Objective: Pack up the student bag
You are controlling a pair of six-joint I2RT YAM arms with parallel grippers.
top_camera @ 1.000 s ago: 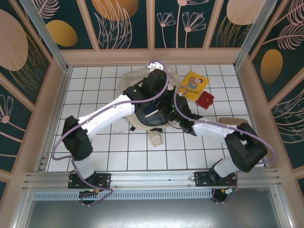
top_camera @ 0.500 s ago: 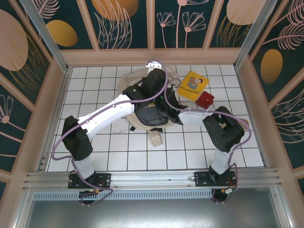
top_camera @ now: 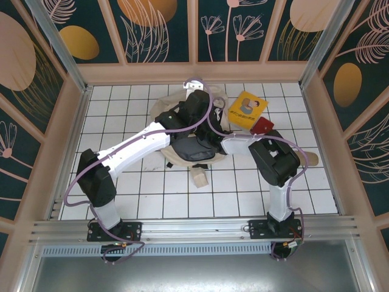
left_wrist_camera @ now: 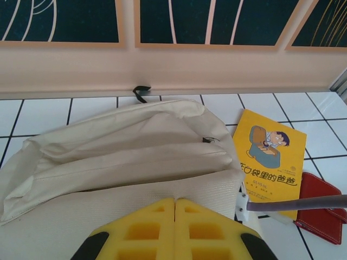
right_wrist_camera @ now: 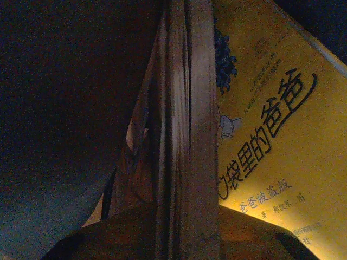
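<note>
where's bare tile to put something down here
Free: the back-left tiles between the left wall and the student bag; the near strip between the wooden block and the arm bases. Crowded: mid-table, where the bag, yellow book, red wallet, left arm and right arm meet.

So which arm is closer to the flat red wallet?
Right. The right arm bends just beside the flat red wallet, while the left arm stretches over the beige fabric backpack, farther left.
</note>
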